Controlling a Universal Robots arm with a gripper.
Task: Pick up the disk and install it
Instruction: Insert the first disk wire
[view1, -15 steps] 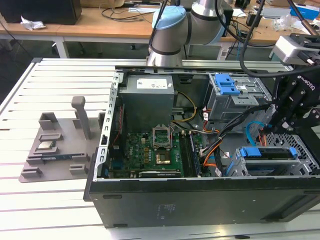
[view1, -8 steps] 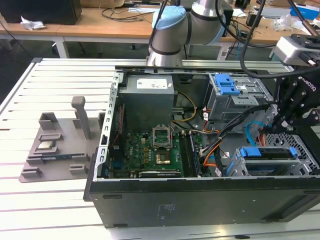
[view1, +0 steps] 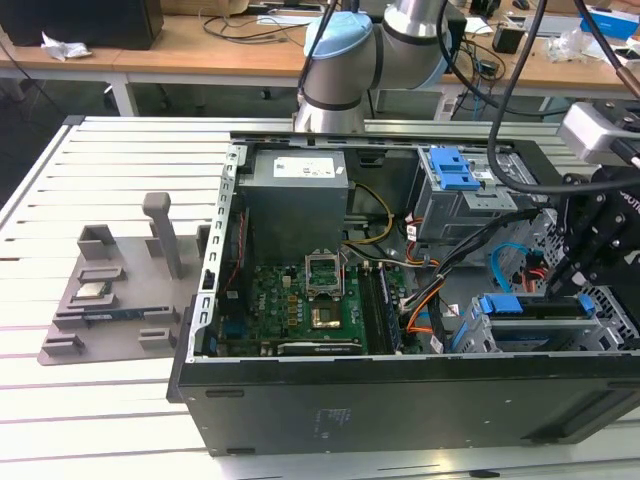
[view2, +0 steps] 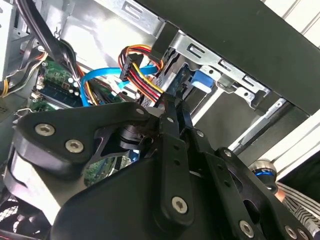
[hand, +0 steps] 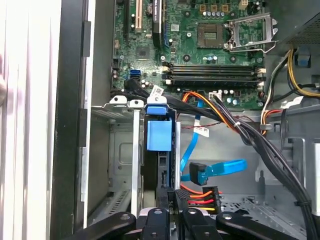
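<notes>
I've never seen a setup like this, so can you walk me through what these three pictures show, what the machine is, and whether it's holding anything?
A robot arm reaches into an open computer case lying on a slatted metal table. The exterior view looks on from off the arm; both wrist views come from cameras riding near its black gripper. The gripper sits at the drive bay, its fingers closed on the edge of the disk, which stands edge-up in the bay with its blue bracket showing. Inside the case lies the green motherboard. On the exterior view's left, a grey parts tray rests on the table.
</notes>
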